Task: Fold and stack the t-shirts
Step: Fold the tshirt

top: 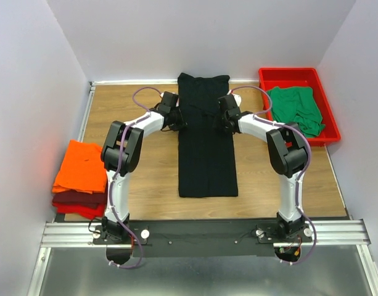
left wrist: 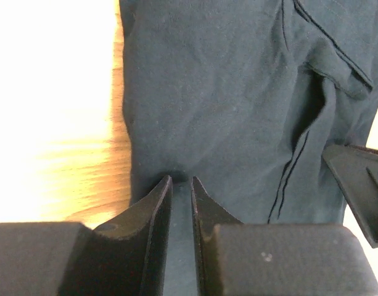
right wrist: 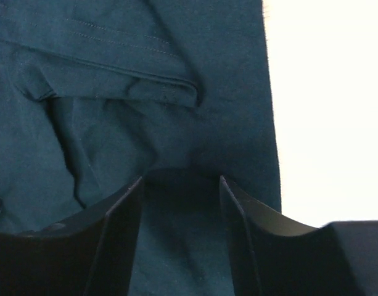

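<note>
Cloth is all there is to handle here: light, limp and prone to sliding over its own layers.

Nearest, at the left side of the table (top: 148, 185), the orange t-shirt (top: 82, 165) lies folded on the dark red and red t-shirts (top: 74, 198). That makes 3 garments stacked.

In the middle, the black t-shirt (top: 207, 161) lies as 1 long narrow strip running away from the arm bases, its sides turned in. Both arms reach it at its far half.

The left gripper (left wrist: 179, 182) sits at the strip's left edge. Its fingers are nearly together with only a thin slit between them, dark cloth fills the slit, and the fabric puckers at the tips. It is not yet clamped on that edge.

The right gripper (right wrist: 181, 179) is over the right side, near a loose sleeve fold. Its fingers stand well apart with cloth lying between them, gripping nothing.

A limp strip like this sags wherever it is unsupported, so my judgement is that it wants 2 matched holds, 1 on each long edge at the same height. Each pinch should catch every layer so the turned-in sides do not spill open.

Farthest, at the right rear, the green t-shirt (top: 295, 108) lies crumpled in the red tray (top: 287, 74), not yet folded.
</note>
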You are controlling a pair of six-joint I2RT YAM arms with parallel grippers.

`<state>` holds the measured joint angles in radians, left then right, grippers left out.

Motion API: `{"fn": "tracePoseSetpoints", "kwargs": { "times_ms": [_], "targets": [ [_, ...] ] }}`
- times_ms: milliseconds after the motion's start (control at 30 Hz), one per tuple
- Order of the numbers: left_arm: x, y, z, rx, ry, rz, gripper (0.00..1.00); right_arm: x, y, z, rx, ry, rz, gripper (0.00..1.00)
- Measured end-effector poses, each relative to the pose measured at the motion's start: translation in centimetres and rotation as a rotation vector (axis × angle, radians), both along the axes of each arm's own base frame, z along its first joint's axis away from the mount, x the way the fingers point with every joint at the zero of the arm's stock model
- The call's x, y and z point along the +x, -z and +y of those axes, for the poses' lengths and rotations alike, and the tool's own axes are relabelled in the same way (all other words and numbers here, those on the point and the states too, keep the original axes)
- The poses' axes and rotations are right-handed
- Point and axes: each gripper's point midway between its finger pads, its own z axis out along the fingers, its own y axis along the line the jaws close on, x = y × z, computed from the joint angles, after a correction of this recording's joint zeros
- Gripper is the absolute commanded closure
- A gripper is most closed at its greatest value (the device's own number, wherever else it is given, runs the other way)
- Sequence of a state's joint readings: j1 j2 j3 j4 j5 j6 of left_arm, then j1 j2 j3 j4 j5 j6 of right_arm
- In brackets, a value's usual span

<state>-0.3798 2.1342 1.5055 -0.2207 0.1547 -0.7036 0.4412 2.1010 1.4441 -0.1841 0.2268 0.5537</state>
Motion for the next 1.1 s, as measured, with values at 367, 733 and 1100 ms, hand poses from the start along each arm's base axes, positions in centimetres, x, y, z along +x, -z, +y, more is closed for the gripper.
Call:
{"fn": "tracePoseSetpoints", "kwargs": {
  "times_ms": [367, 733, 1100],
  "targets": [
    [-5.9, -6.6, 2.0, -0.009, 0.05, -0.066, 0.69, -5.2, -6.6, -1.4, 0.063, -0.066, -0.021, 0.32],
    [-21.2, -3.2, 3.3, 0.029, 0.117, 0.047, 0.69, -20.6, -6.7, 3.0, 0.193, -0.286, 0.084, 0.35],
    [-28.6, -0.9, 0.8, 0.053, 0.28, 0.124, 0.67, -29.5, -3.4, 0.2, 0.2, -0.246, 0.236, 0.43]
  ]
}}
